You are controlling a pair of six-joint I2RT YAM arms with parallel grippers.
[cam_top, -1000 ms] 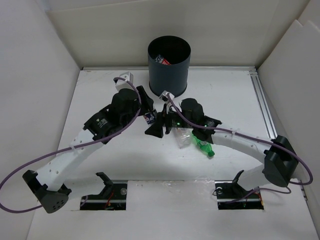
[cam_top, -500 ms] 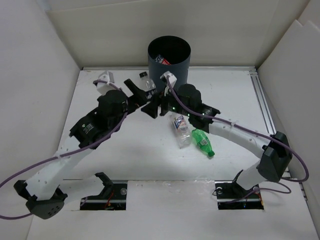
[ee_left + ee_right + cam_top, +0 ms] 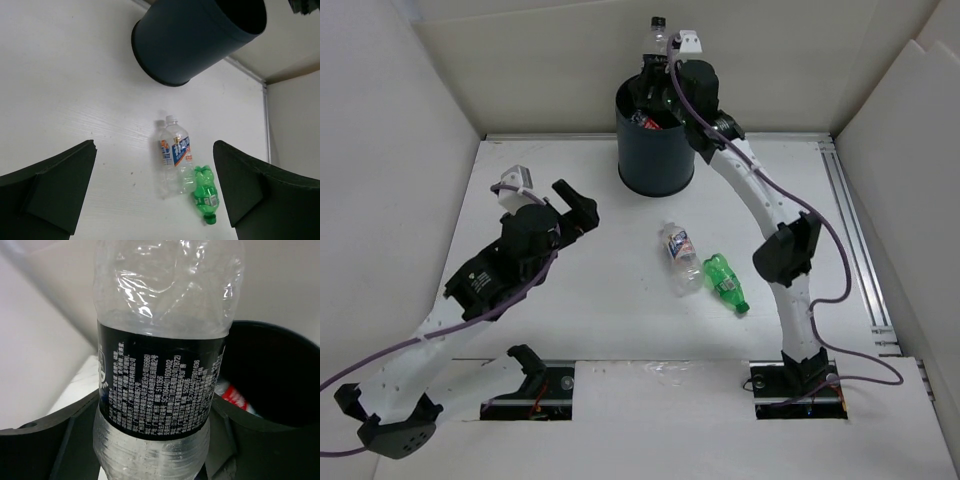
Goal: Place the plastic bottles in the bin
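Observation:
My right gripper (image 3: 663, 62) is raised over the dark bin (image 3: 658, 150) and shut on a clear plastic bottle (image 3: 656, 42) with a dark printed label (image 3: 160, 385), held upright above the bin's mouth. A red-labelled bottle (image 3: 642, 120) lies inside the bin (image 3: 280, 375). Two more bottles lie side by side on the table: a clear one with a white-blue label (image 3: 680, 258) and a green one (image 3: 725, 282). My left gripper (image 3: 578, 203) is open and empty left of the bin, looking at the clear bottle (image 3: 175, 160) and the green bottle (image 3: 205, 195).
White walls close in the table (image 3: 570, 300) on the left, back and right. A metal rail (image 3: 850, 230) runs along the right edge. The right arm's long forearm (image 3: 760, 200) spans the space right of the bin.
The left gripper opened, let go of the bottle and drew back to the left. The right arm carried that bottle from mid-air up to above the bin.

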